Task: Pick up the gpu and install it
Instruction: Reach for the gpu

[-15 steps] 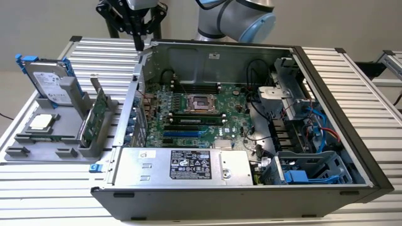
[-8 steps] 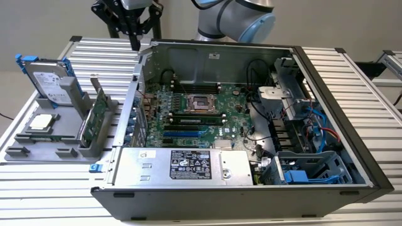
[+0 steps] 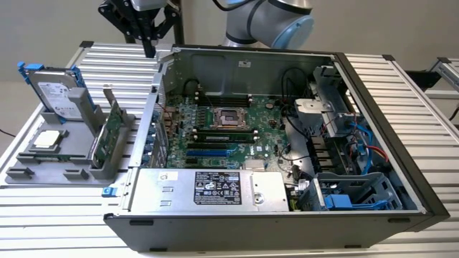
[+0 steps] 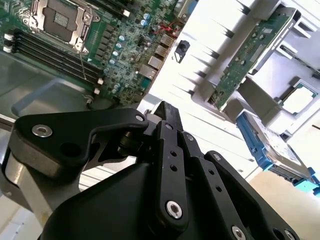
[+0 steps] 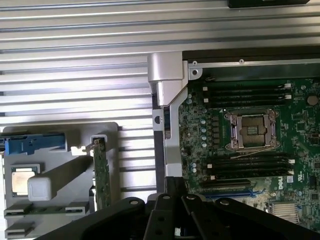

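I am watching the hand (image 3: pixel 149 51) hanging high over the corner of the computer case (image 3: pixel 244 67), above the case wall that faces the grey holder (image 3: pixel 43 174). Its fingers are looking pressed together with nothing between them.

The gpu (image 3: pixel 109 137) is standing on edge in the holder, just outside that case wall, with its silver bracket sticking up. It is untouched. A hard drive (image 3: pixel 57 91) is standing in the same holder, farther from the case.

Risks I am noting:
- A hand coming down closed would be striking the card's top edge or bracket instead of straddling it.
- The card is thin and sitting close to the case wall, so a drifting finger could be catching the wall.
- An off-centre pinch could be tilting the card in its slot.
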Tool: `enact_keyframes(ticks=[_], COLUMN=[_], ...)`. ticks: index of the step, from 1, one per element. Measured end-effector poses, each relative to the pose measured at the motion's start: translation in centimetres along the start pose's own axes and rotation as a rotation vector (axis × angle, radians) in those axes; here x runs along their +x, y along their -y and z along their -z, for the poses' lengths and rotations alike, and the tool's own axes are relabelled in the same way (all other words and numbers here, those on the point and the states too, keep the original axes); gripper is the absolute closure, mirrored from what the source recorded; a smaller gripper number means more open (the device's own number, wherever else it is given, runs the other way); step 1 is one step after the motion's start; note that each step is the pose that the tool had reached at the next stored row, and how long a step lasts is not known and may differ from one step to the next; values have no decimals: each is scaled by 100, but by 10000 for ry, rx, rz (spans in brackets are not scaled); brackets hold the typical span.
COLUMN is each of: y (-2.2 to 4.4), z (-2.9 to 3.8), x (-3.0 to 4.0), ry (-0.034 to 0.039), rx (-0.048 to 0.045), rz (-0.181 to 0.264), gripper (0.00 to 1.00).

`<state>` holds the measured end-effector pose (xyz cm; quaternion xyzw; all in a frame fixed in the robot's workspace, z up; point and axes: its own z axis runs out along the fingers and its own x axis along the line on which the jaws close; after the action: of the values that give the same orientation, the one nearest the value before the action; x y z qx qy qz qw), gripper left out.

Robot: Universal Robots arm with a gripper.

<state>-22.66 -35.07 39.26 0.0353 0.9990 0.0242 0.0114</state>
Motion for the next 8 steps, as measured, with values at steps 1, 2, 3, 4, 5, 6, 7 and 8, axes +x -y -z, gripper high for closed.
enact_keyframes(ticks=[1,2,3,4,5,6,7,8], y=[2,4,5,7,8,9,11,12], z=[0,0,1,1,1,2,2,2], x=[8,16,24,32,40,48,57,65], ry=[1,0,-1,0,0,0,0,0], rx=[-1,0,1,-1,-1,-1,-1,-2], rz=[-1,0,0,-1,0,0,-1,-1], gripper=[100,100,100,100,100,100,100,100])
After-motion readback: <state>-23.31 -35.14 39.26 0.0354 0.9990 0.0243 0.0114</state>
